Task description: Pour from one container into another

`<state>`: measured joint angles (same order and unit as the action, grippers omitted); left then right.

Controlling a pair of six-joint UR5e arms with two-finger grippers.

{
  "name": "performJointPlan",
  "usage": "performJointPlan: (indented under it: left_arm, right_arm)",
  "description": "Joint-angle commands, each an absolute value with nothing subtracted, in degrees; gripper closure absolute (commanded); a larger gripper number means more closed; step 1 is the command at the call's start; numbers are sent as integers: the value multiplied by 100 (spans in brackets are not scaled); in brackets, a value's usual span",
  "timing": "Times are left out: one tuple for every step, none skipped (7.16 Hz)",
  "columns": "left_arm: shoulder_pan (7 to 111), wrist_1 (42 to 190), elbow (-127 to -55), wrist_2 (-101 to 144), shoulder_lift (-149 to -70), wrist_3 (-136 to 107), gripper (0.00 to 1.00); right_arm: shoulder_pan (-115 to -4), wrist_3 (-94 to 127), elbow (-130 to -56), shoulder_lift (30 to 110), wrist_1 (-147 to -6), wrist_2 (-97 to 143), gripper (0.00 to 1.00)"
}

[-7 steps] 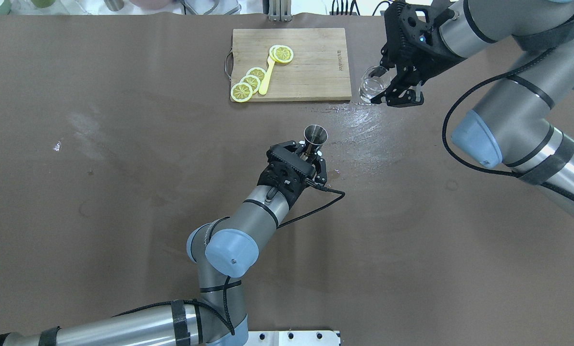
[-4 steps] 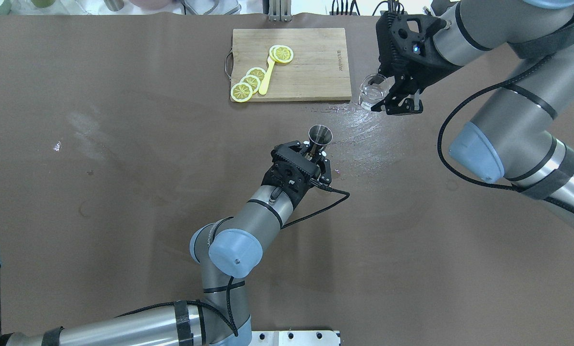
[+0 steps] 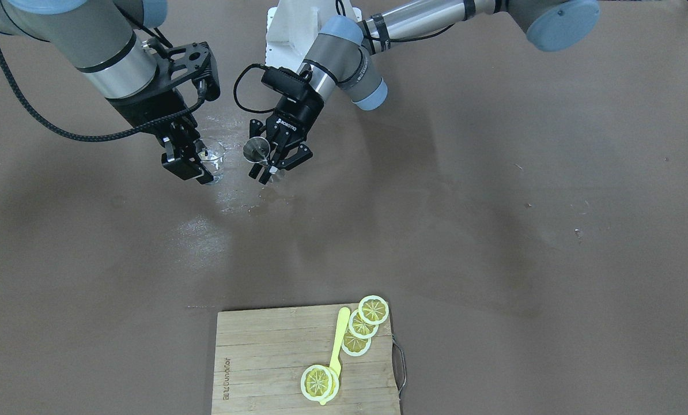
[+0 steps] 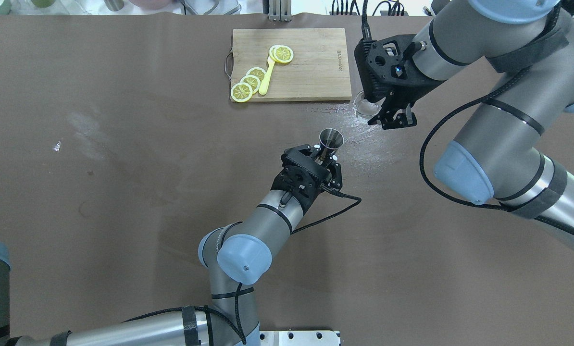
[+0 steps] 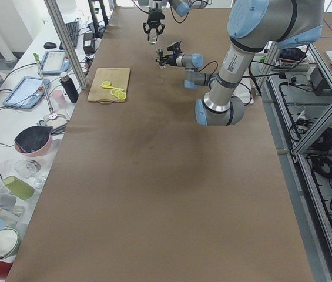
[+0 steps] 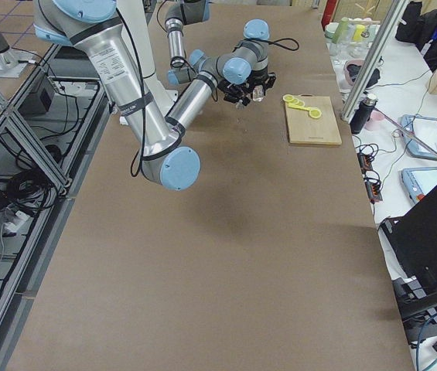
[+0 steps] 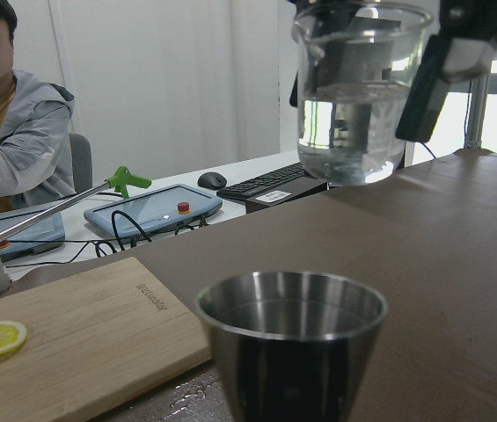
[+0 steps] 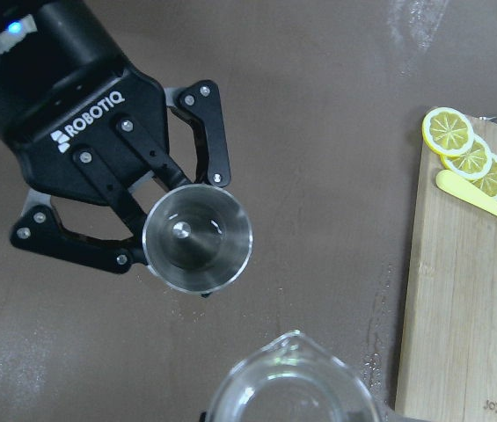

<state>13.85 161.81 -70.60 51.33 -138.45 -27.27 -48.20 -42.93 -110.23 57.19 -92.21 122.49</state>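
A steel jigger cup (image 4: 331,139) is held upright above the table with my left gripper (image 4: 326,154) shut on its lower part. It also shows in the front view as the jigger (image 3: 257,150), and the right wrist view shows it from above as the cup (image 8: 197,237). My right gripper (image 4: 380,113) is shut on a clear glass beaker (image 4: 364,106) that holds water, up and to the right of the jigger. In the left wrist view the beaker (image 7: 358,97) hangs upright above and behind the jigger (image 7: 292,343), apart from it.
A wooden cutting board (image 4: 316,53) with lemon slices (image 4: 248,82) and a yellow spoon (image 4: 267,77) lies at the far middle of the table. A wet patch (image 4: 364,132) shines on the brown cover between the two grippers.
My right gripper has carried the beaker left and nearer, toward the jigger. My left gripper has carried the jigger right and a little nearer, so the gap between the two has shrunk.
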Motion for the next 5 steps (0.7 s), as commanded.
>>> performJointPlan:
  left_arm:
    - [1380,16181,-7049,5142,-13887,-2716,100]
    - [1389,16181,-7058,5142,-13922,-2716,100]
    - [1389,16181,-7049,5142,-13948,-2716,100]
    - [1389,16181,-7049,5142,-13957,-2716,100]
    - [1389,16181,-7049,5142,-13957,-2716,100]
  right_arm:
    - [-4702,-4604,-11205,5607,-9745,12103,100]
    - [-4702,-4623,-11310,5634,-9921,12111,100]
    - [-4746,-4736,-11425,5651,-10106,12146,100]
    - [-4781,-4790,-11565,5617,-10447,12155,100]
    - [-4825,-4877,-11662,5608,-10711,12155,100]
